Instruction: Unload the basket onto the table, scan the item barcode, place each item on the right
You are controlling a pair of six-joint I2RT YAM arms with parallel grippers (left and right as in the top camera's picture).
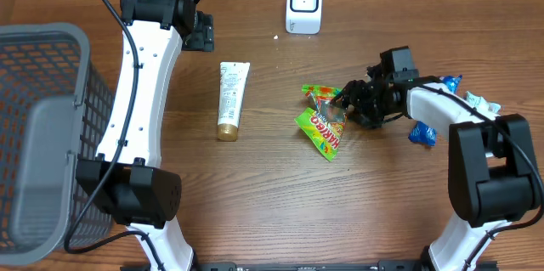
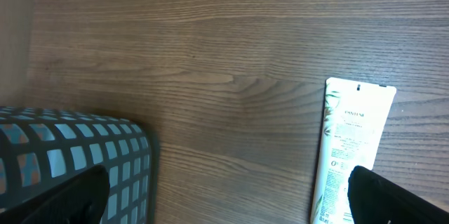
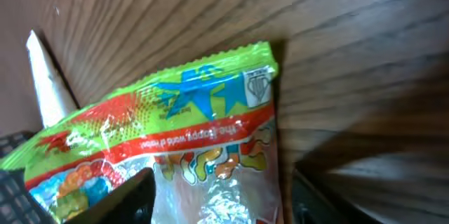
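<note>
The gummy candy bag [image 1: 321,127] lay flat on the wooden surface [image 1: 272,203], a bit right of the middle and well apart from the white scanner [image 1: 303,4] at the far edge. The right gripper [image 3: 221,199] was down at the bag's right end, jaws apart with 1 finger on each side of the wrapper, and no real pinch that I could see. The left gripper [image 2: 228,189] hung over bare wood, jaws wide apart with nothing between them. A shampoo tube [image 1: 230,99] lay near it, and the grey basket [image 1: 51,33] sat at the left.
</note>
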